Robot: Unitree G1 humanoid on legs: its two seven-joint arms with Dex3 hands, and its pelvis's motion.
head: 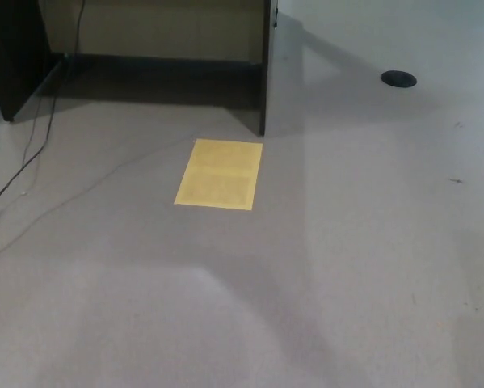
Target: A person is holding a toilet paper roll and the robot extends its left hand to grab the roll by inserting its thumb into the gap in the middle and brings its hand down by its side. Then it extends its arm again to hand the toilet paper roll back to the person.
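No toilet paper roll shows in the head view, and no person is in the picture. Neither of my hands nor any part of my arms is visible. The view looks down on a grey carpeted floor (322, 275).
A yellow sheet (220, 174) lies flat on the carpet near the middle. A dark desk (264, 73) with black panels stands at the back left, with cables (27, 153) trailing down across the floor at the left. A round dark floor cap (398, 78) sits at the back right.
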